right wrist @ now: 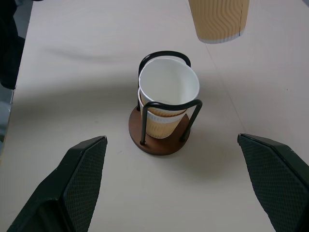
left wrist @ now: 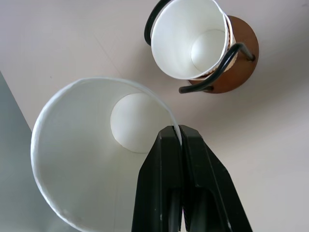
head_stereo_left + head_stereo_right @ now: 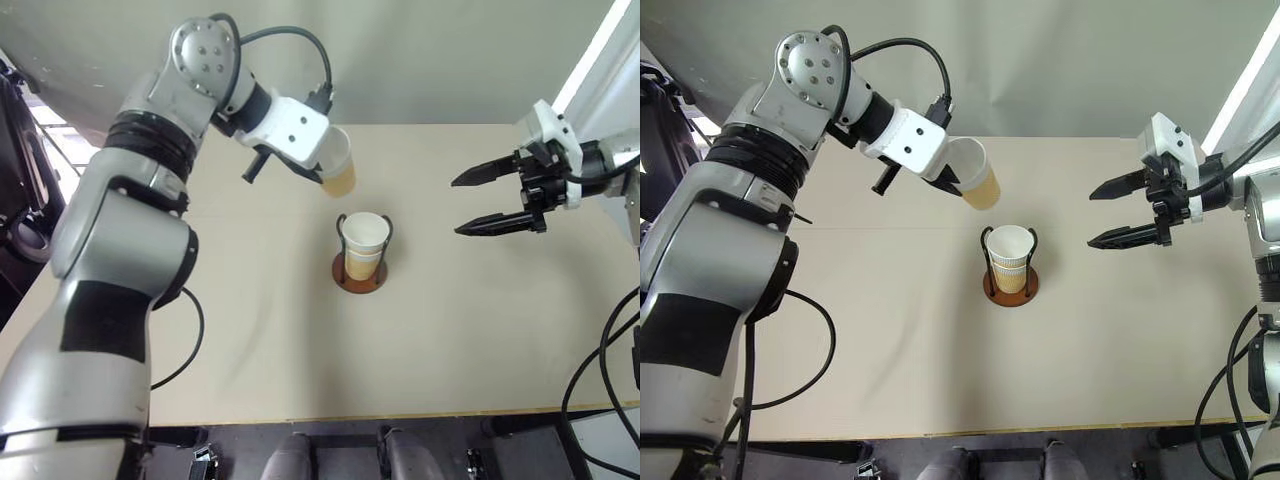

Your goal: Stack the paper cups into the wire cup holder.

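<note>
My left gripper (image 2: 179, 130) is shut on the rim of a paper cup (image 3: 339, 166), one finger inside and one outside. This cup is white inside with a tan lower body and hangs tilted in the air, just up and to the left of the wire cup holder (image 3: 359, 279). The holder has a reddish-brown disc base and black wire loops, and two nested paper cups (image 1: 168, 89) stand in it at mid-table. My right gripper (image 3: 457, 206) is open and empty, hovering to the right of the holder with its fingers (image 1: 83, 181) pointing toward it.
The holder stands on a pale beige table (image 3: 470, 330), with bare surface all around it. Behind the table's far edge rises a grey wall (image 3: 440, 60). Black cables (image 3: 600, 360) hang off the table's right side.
</note>
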